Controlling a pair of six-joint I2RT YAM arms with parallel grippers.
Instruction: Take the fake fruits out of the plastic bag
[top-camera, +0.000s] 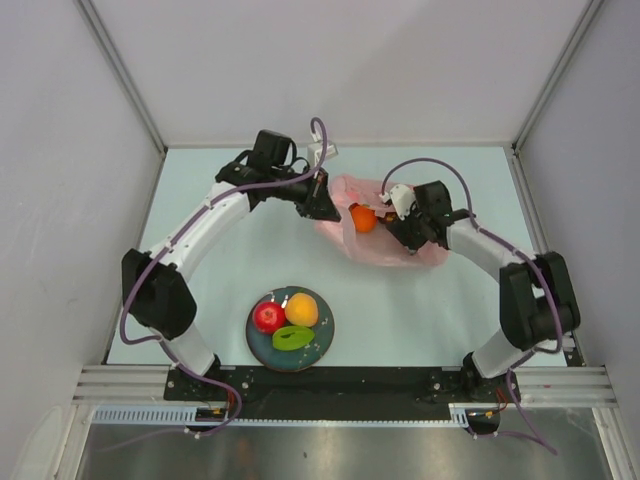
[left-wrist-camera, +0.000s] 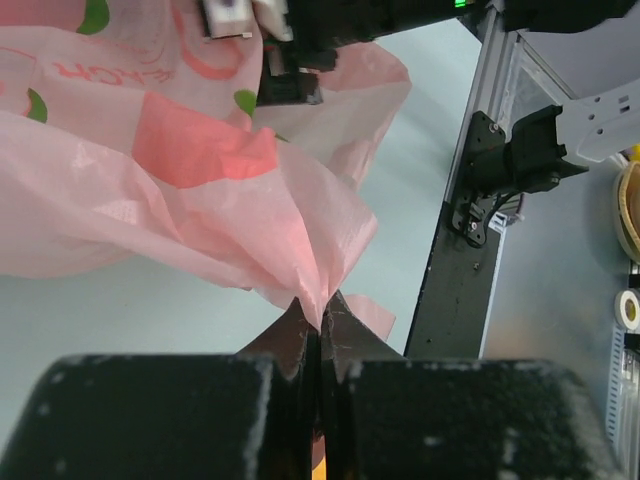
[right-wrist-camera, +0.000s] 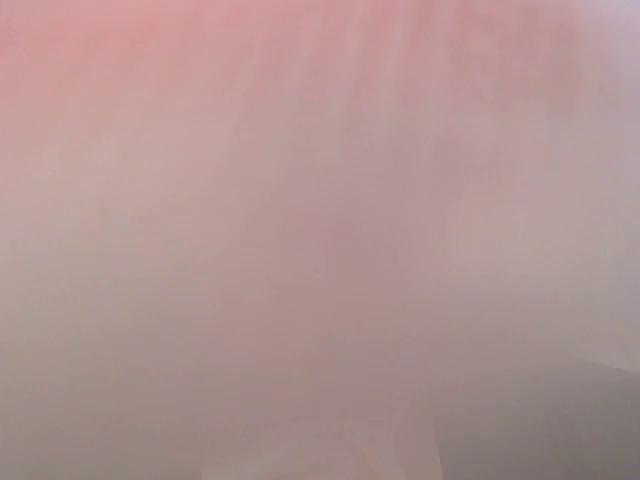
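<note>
The pink plastic bag (top-camera: 392, 245) lies at the table's far middle-right. My left gripper (top-camera: 325, 206) is shut on a bunched fold of the bag's left edge (left-wrist-camera: 318, 300) and holds it up; the printed film (left-wrist-camera: 200, 190) spreads beyond the fingers. An orange fruit (top-camera: 363, 218) shows in the bag's mouth. My right gripper (top-camera: 386, 222) reaches into the bag just right of the orange fruit; its fingers are hidden by the film. The right wrist view shows only blurred pink film (right-wrist-camera: 320, 200). A red apple (top-camera: 268, 317), a yellow-orange fruit (top-camera: 301, 309) and a green piece (top-camera: 292, 338) lie on the dark plate (top-camera: 322, 343).
The dark round plate stands at the near middle, between the two arm bases. White walls with metal frame posts close in the table on three sides. A black rail (top-camera: 340, 382) runs along the near edge.
</note>
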